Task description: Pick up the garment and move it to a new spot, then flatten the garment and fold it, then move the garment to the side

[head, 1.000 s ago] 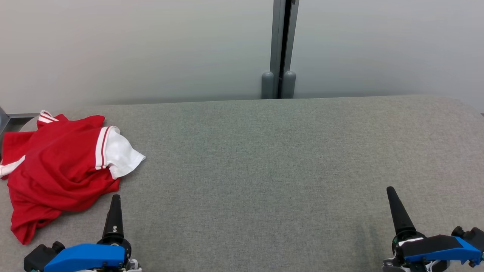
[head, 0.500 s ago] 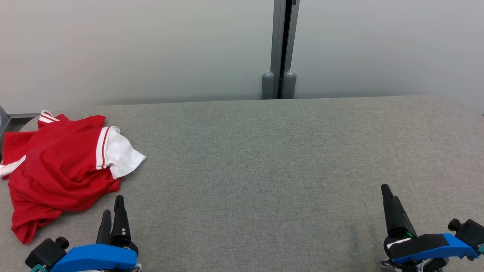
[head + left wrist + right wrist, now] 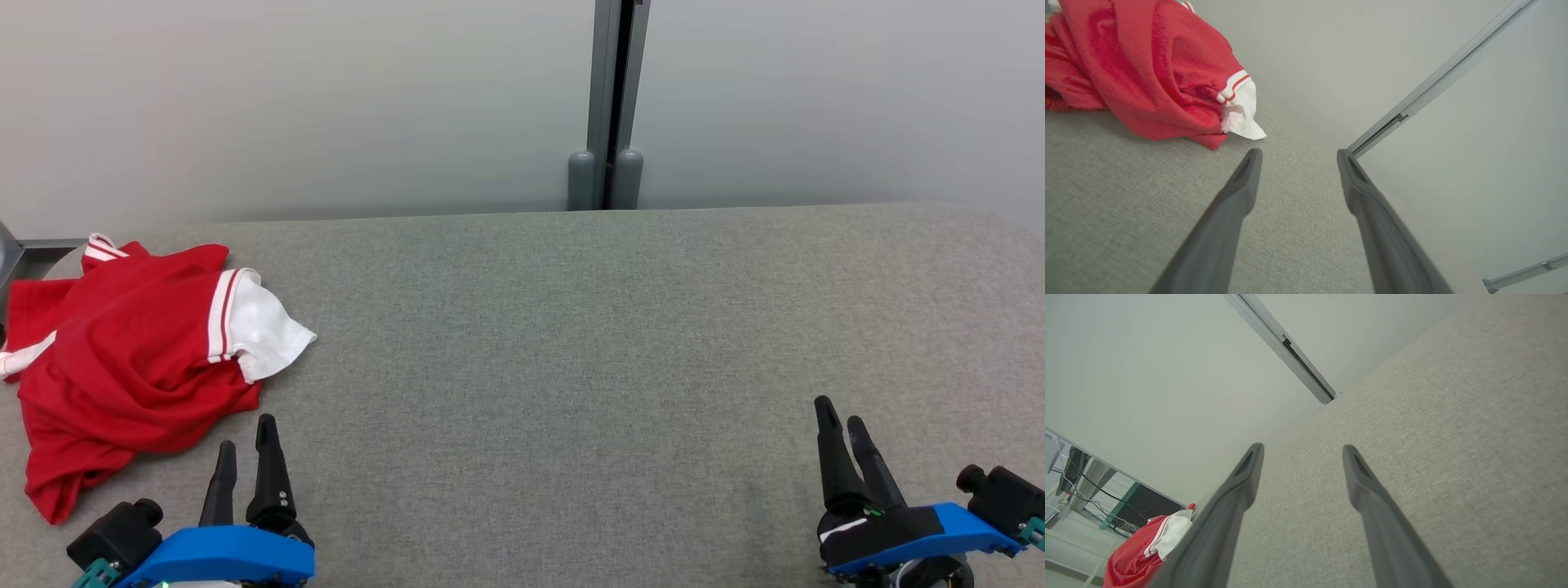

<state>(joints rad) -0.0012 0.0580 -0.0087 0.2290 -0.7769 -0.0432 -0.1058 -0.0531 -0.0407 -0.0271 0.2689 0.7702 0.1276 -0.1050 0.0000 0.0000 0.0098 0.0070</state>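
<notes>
Grey fabric-covered table [image 3: 571, 327], pale wall panels [image 3: 286, 106] behind, a grey post [image 3: 611, 98] at the seam between them. Red garment [image 3: 122, 367] with a white, red-striped sleeve lies crumpled at the table's end on the robot's left. Robot's left gripper [image 3: 245, 433] sits low at the near edge, just beside the garment's near hem, not touching it; jaws spread, nothing between them. Its right gripper [image 3: 837, 411] is well apart, over bare cloth at the near right, likewise spread and empty.

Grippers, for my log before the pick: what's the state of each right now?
Left gripper: jaws open, holding nothing, short of the red garment.
Right gripper: jaws open, holding nothing.
</notes>
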